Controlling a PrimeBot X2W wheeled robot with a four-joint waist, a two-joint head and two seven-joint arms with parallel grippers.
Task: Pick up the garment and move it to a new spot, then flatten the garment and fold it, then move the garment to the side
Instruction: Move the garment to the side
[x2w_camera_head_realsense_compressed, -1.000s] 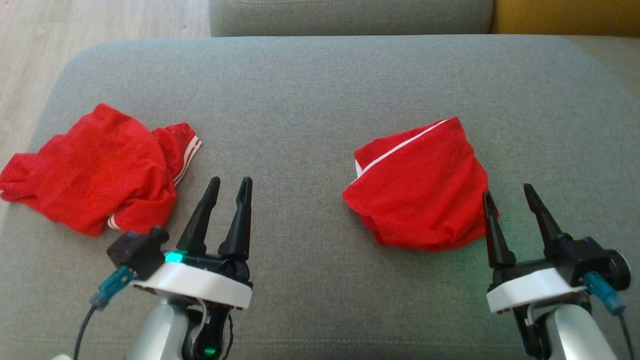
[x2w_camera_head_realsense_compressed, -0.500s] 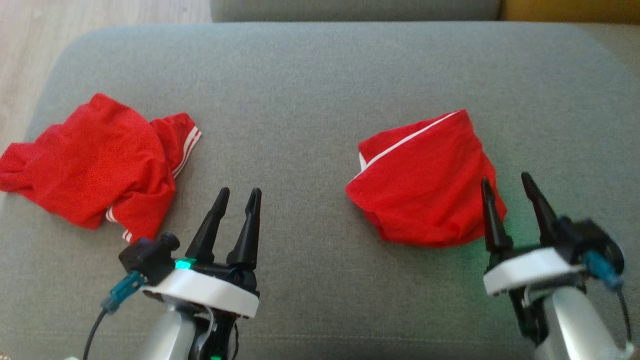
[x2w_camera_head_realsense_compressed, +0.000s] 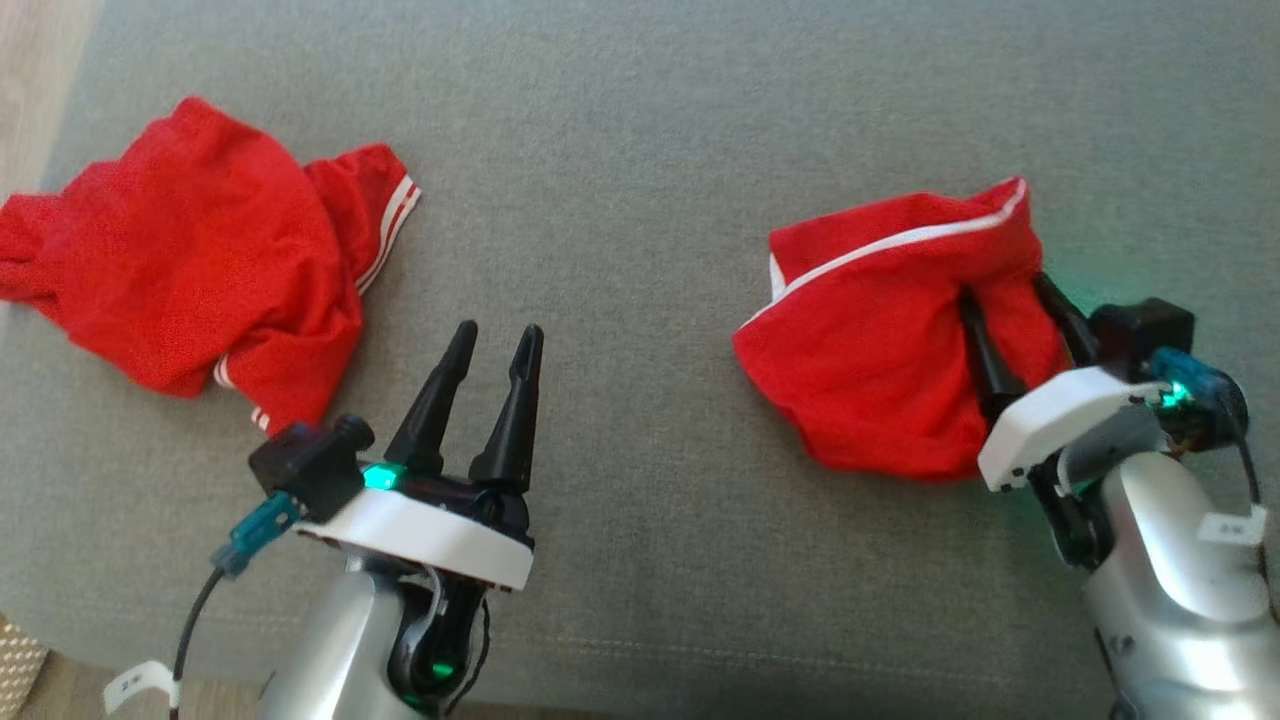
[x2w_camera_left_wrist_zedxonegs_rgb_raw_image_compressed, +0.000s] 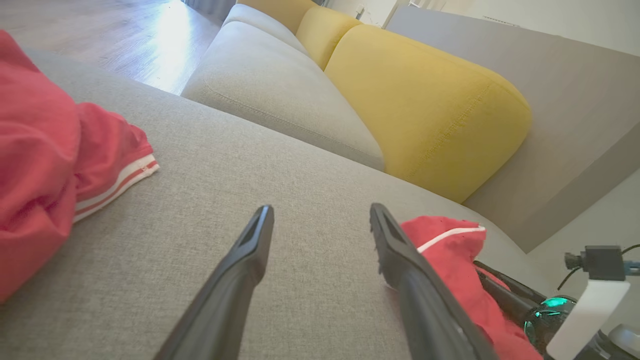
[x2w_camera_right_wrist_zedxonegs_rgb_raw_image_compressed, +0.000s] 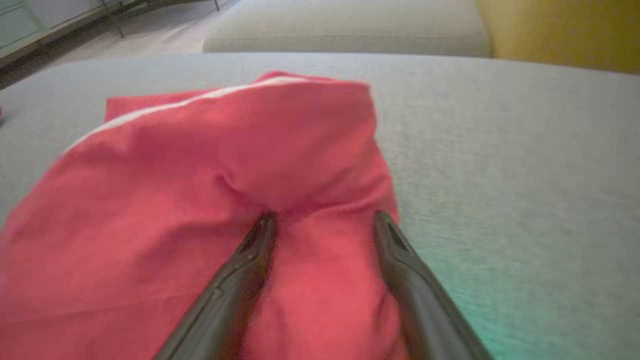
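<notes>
A crumpled red garment with a white piping line (x2w_camera_head_realsense_compressed: 880, 340) lies on the right of the grey cushion (x2w_camera_head_realsense_compressed: 640, 150). My right gripper (x2w_camera_head_realsense_compressed: 1003, 288) stands open at its right edge, both fingers pressed into the cloth with a fold of it between them. The right wrist view shows that same gripper (x2w_camera_right_wrist_zedxonegs_rgb_raw_image_compressed: 325, 216) with red fabric (x2w_camera_right_wrist_zedxonegs_rgb_raw_image_compressed: 200, 175) bunched around the fingertips. A second red garment with white double stripes (x2w_camera_head_realsense_compressed: 190, 270) lies at the left. My left gripper (x2w_camera_head_realsense_compressed: 497, 333) hovers open over bare cushion between the two, holding nothing, also seen in its wrist view (x2w_camera_left_wrist_zedxonegs_rgb_raw_image_compressed: 321, 209).
Wooden floor (x2w_camera_head_realsense_compressed: 30, 90) runs past the cushion's left edge. In the left wrist view, a further grey seat (x2w_camera_left_wrist_zedxonegs_rgb_raw_image_compressed: 280, 95) and a yellow cushion (x2w_camera_left_wrist_zedxonegs_rgb_raw_image_compressed: 425, 110) stand beyond the work cushion. The cushion's front edge (x2w_camera_head_realsense_compressed: 700, 690) runs just before the arms.
The head camera has tipped down and closer. My right gripper has pushed forward into the right garment's edge and the cloth has bunched up there. The left gripper stays open.
</notes>
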